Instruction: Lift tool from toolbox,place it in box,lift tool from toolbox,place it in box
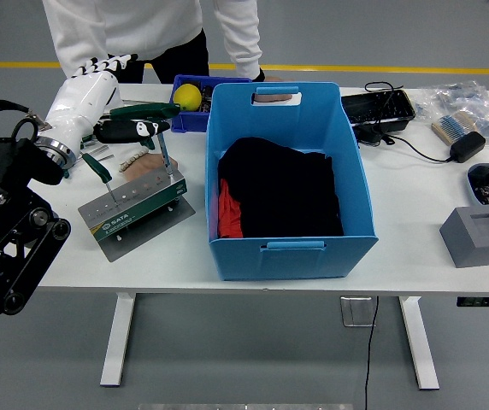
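Observation:
A grey metal tool stand sits on the table's left part. A tall green T-handle wrench and a shorter green-handled one stand in it. My left hand reaches in over the stand, open. Its fingers are spread above the T-handle and the thumb lies just under it, not closed on it. One hand of the person presses on the stand. The blue box stands at the centre, with black cloth and something red inside. My right hand is out of view.
The person stands at the far side, with the other hand on the box's far rim. A small blue bin with a yellow ball is behind the stand. A black tray, a power adapter and a grey block lie on the right.

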Motion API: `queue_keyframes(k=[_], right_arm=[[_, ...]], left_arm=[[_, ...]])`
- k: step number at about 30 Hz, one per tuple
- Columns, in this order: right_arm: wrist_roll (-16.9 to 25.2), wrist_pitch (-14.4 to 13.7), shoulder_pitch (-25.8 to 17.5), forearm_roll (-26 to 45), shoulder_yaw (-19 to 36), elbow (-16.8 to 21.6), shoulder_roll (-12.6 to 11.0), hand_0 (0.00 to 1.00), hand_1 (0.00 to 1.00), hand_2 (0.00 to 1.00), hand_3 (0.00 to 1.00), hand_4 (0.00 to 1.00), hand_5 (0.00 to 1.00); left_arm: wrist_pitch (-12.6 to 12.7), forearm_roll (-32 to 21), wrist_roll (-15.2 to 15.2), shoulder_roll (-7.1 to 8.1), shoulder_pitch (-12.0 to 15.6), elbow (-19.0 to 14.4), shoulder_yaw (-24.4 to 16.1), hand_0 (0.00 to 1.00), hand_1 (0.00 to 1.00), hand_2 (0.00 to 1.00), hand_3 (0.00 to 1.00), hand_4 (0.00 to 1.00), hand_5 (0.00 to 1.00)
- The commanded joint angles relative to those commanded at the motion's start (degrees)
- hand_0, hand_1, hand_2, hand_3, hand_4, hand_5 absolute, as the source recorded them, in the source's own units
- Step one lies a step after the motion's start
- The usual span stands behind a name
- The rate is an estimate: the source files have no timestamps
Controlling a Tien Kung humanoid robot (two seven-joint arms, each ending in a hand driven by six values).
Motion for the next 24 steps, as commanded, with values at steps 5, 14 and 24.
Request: queue_keyframes(k=[5,14,24], right_arm=[[-0.1,0.0,0.0,-0.2,0.2,-0.1,-0.1,0.642,0.621,0.696,0.56,0.782,0.68],[0.3,0.1,0.2,0.6,-0.2,-0.2,-0.2,0.642,0.621,0.695,0.559,0.782,0.678],[1.0,0.2,0.3,2.5,-1.3,-0.3,-0.3,0.643,0.621,0.693,0.558,0.783,0.677]], left_arm=[[-3.4,0.7,2.7,-0.69,-4.7,3.2,5.0,0.9,0.962,0.973,0.926,0.998,0.595],[-4.2,0.8,4.2,-1.02,-9.7,9.7,9.3,0.783,0.777,0.722,0.794,0.998,0.651],[-5.1,2.5,4.0,-0.01,-12.4,15.0,11.4,0.689,0.656,0.587,0.666,0.998,0.694]])
